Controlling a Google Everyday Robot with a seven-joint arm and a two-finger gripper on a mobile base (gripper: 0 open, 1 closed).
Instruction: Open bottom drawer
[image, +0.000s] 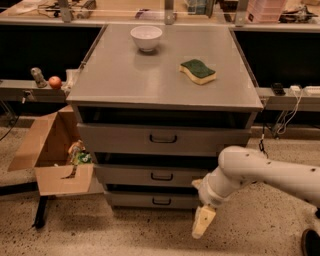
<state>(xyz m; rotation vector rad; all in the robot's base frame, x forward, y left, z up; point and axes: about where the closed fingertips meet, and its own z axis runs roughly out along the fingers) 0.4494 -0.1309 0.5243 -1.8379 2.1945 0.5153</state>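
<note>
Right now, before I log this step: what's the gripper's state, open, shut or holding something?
Gripper: open; it hangs low by the bottom drawer, right of its handle, not on it.

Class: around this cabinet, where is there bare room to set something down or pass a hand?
Bare: the cabinet top front left, in front of the white bowl and left of the sponge; also the floor before the bottom drawer, left of its handle. Crowded: the drawer's right end, where the gripper hangs, and the cabinet's left side, by the cardboard box.
</note>
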